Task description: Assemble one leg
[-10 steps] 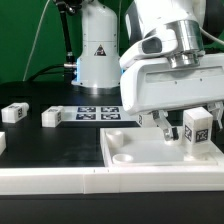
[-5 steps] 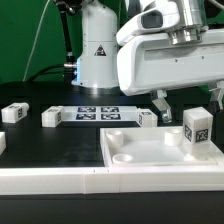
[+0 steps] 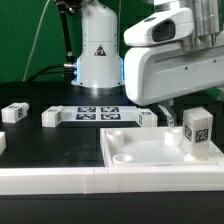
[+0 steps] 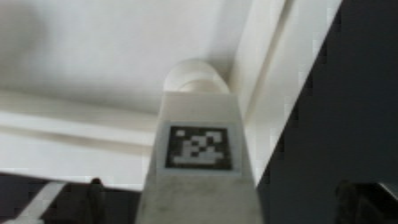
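One leg (image 3: pixel 197 128), a white block with a black-and-white tag, stands upright on the right part of the large white panel (image 3: pixel 150 152). My gripper (image 3: pixel 190 100) hangs just above it, jaws open and holding nothing. In the wrist view the leg (image 4: pixel 201 150) rises between the two dark fingertips (image 4: pixel 71 205), with gaps on both sides of my gripper (image 4: pixel 214 208). Three more legs lie on the black table: one at the exterior view's far left (image 3: pixel 14 113), one beside it (image 3: pixel 52 117), and one by the panel's back edge (image 3: pixel 148 118).
The marker board (image 3: pixel 98 113) lies flat on the table behind the panel. The robot's white base (image 3: pixel 98 50) stands at the back. A white rail (image 3: pixel 60 180) runs along the table's front edge.
My gripper has risen from around the leg and shifted a little to the exterior view's right. The leg stays standing on the panel.
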Controlling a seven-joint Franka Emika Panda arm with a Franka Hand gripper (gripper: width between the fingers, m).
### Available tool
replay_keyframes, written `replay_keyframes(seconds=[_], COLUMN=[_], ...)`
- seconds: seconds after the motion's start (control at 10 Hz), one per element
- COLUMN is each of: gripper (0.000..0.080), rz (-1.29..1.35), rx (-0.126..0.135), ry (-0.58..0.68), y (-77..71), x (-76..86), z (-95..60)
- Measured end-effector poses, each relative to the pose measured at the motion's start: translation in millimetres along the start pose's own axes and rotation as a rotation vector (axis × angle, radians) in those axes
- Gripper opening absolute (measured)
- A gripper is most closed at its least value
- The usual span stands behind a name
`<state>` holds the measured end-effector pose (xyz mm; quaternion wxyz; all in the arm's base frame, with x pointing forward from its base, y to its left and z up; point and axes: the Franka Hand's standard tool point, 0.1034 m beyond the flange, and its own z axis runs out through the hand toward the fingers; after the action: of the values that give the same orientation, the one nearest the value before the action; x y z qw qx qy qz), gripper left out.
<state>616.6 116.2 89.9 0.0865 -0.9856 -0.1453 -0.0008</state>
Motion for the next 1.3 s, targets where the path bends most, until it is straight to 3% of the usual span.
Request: replay_keyframes(seconds=[0.2,0.3,0.4,0.5,0.6,0.7,0.8,1.1,1.3], gripper=[0.0649,0.0649,0.0649,0.056,0.0413,0.0413,0.0302,0.0301,0.03], rz=[-0.009,-0.011,-0.011,-0.011,-0.011,-0.011,-0.01,0.02,0.262], rx=[0.042,0.032,0.031,0.031,0.031,0.031,0.029,0.028,0.01], ry=[-0.146,-0.1,-0.098,-0.098,-0.098,-0.097,-0.094,-0.092,-0.059], y=[-4.1,0.6,0.7,0.3,0.4,0.5,2.1,2.2,2.1], x=[-3.2,5.9,4.3,4.2,4.3,4.5,5.2,5.4,2.8], z=[-0.3,-1.6,-0.5,-0.3,-0.3,-0.4,-1.1,-1.2,-1.2])
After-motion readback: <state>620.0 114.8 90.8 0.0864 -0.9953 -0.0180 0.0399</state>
